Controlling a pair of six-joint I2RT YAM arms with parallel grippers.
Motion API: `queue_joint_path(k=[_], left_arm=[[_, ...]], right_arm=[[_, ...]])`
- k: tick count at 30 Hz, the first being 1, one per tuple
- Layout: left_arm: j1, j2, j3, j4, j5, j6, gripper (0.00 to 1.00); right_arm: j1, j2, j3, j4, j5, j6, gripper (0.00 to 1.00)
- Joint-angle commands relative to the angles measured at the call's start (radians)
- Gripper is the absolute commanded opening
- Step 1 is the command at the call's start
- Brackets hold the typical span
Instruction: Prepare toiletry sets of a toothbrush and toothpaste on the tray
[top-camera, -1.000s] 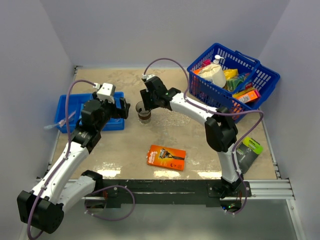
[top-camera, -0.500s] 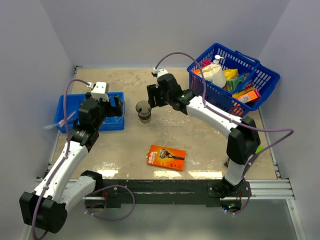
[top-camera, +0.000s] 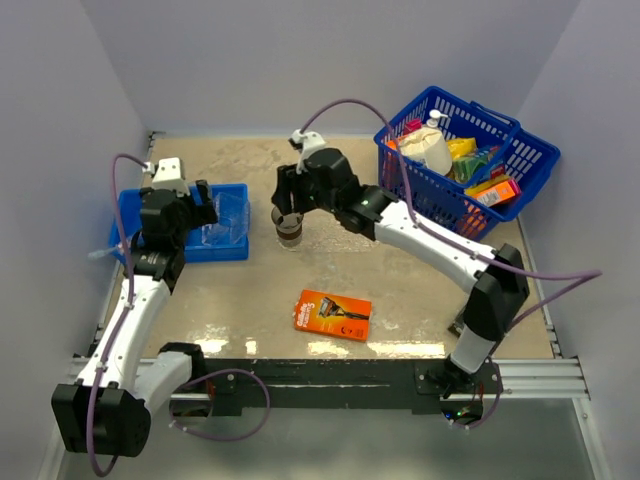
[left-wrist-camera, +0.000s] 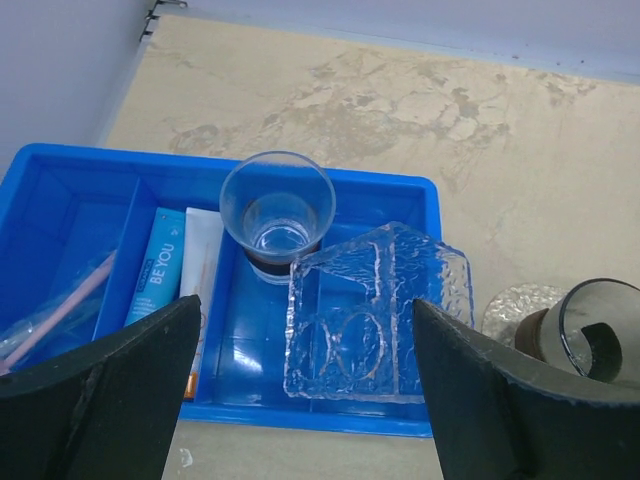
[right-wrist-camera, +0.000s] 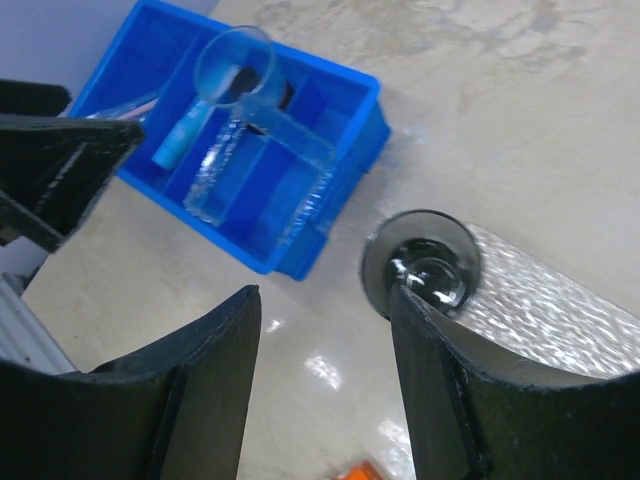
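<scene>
We see the tray (left-wrist-camera: 375, 315) lying in the blue bin (left-wrist-camera: 60, 200), just beside a clear cup (left-wrist-camera: 277, 205). It is see-through, so its edges are hard to make out, and we cannot tell if it lies flat. The toothpaste (left-wrist-camera: 158, 262) lies in the bin too, and its low end hides behind a finger. A pink stick (left-wrist-camera: 55, 318) in a wrap is cut off at the edge. The left gripper (left-wrist-camera: 305, 310) is wide open and holds nothing. The right gripper (right-wrist-camera: 325, 295) is open and empty too, above a brown cup (right-wrist-camera: 420, 262) on the table (right-wrist-camera: 560, 120).
</scene>
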Motion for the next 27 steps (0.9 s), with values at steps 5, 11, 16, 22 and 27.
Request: queue_joint_path(k=[5, 11, 16, 22, 27], left_arm=[[0.003, -0.082, -0.002, 0.045, -0.113, -0.062, 0.90], [0.003, -0.140, -0.016, 0.056, -0.151, -0.076, 0.90], [0.003, -0.145, -0.021, 0.062, -0.135, -0.076, 0.90], [-0.007, -0.150, -0.024, 0.068, -0.119, -0.076, 0.91], [-0.018, -0.150, -0.026, 0.070, -0.115, -0.072, 0.91]], right_arm=[[0.110, 0.188, 0.184, 0.153, -0.056, 0.081, 0.55], [0.144, 0.363, 0.339, 0.160, -0.058, 0.096, 0.54], [0.147, 0.455, 0.425, 0.164, -0.061, 0.113, 0.53], [0.150, 0.544, 0.503, 0.146, -0.026, 0.118, 0.51], [0.153, 0.604, 0.575, 0.106, -0.016, 0.112, 0.50]])
